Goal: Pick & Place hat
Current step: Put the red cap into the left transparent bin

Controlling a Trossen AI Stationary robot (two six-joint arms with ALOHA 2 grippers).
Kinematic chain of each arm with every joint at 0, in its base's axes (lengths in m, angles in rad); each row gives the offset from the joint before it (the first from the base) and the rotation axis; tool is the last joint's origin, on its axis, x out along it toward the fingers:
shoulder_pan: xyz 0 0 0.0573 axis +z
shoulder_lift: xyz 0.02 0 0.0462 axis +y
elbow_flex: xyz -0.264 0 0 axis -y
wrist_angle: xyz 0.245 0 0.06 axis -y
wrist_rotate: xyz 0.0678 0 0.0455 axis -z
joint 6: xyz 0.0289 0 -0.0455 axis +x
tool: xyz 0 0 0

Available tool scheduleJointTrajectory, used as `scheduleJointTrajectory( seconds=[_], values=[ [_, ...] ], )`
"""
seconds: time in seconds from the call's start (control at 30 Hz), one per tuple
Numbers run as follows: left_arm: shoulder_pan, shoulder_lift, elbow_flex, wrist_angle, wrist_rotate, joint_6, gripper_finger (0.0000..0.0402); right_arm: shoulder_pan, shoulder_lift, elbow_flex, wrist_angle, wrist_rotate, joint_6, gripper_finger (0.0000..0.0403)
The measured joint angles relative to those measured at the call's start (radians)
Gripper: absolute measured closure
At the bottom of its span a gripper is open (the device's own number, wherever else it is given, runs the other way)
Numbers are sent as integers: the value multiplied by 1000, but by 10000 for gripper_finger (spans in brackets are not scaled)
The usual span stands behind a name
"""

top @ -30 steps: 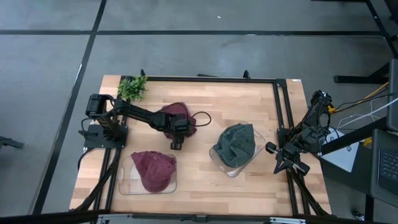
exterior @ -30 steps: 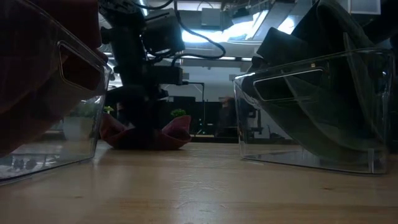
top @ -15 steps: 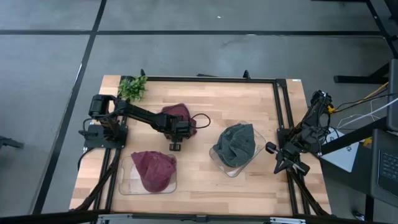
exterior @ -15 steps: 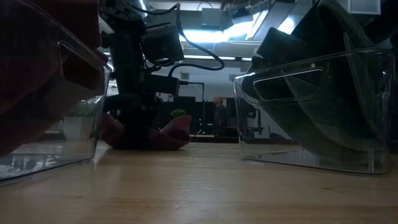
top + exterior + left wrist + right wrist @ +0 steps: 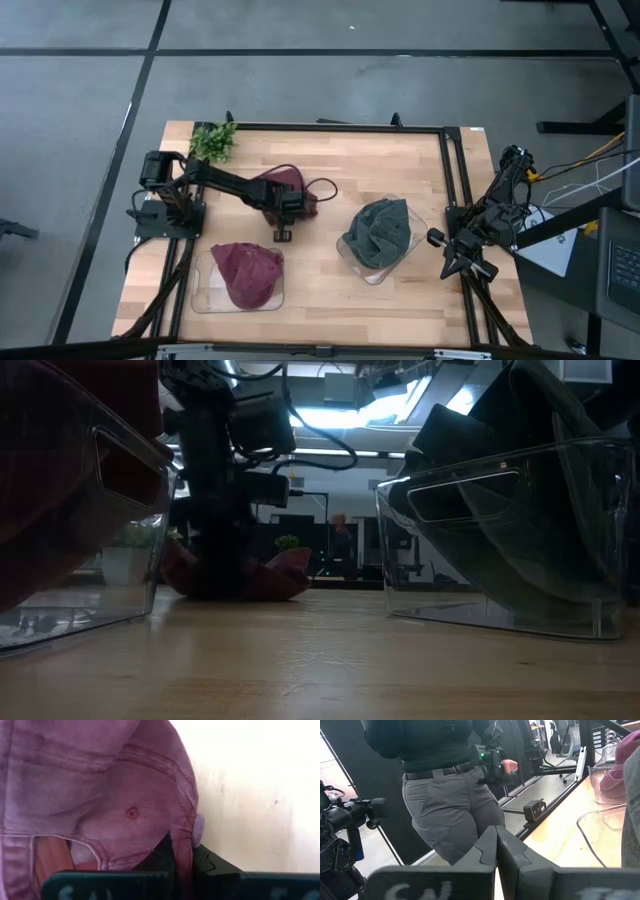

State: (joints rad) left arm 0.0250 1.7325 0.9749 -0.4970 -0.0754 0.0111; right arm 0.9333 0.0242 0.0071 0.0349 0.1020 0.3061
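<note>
Near the middle of the wooden surface point(image 5: 330, 270), toward its far edge, lay a maroon hat point(image 5: 288, 181), and the left tool point(image 5: 283, 234) had come down on the side of it nearest the front. Seen from the left wrist, its two dark fingers point(image 5: 159, 855) were clenched on a fold of the hat's stitched edge point(image 5: 182, 845), with the crown and its small button spread out beyond and pale wood showing beside it. From table height the left arm point(image 5: 215, 480) stood as a dark column over the hat point(image 5: 275, 572), which sat low on the wood between two clear bins. One clear bin point(image 5: 205, 290) at the front left held a second maroon hat point(image 5: 247, 275); the other clear bin point(image 5: 420, 232), right of centre, held a grey-green hat point(image 5: 380, 232). A small green plant point(image 5: 213, 140) stood at the far left corner of the surface, well apart from the hats. A black cable point(image 5: 325, 188) looped just beside the held hat. The right arm point(image 5: 495, 215) waited at the right edge of the surface, its tool point(image 5: 496, 845) closed tight on nothing and pointed out into the room, where a person in grey trousers point(image 5: 452, 805) stood holding a small device beside the frame.
</note>
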Motion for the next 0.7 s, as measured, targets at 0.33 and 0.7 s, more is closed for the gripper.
scheduleJointTrajectory(
  seconds=[0.33,0.7],
  values=[
    [62,-91,0,35,49,-81,397,0,0,0,0,0,0,397],
    [137,-283,0,111,69,-144,397,0,0,0,0,0,0,397]
  ],
)
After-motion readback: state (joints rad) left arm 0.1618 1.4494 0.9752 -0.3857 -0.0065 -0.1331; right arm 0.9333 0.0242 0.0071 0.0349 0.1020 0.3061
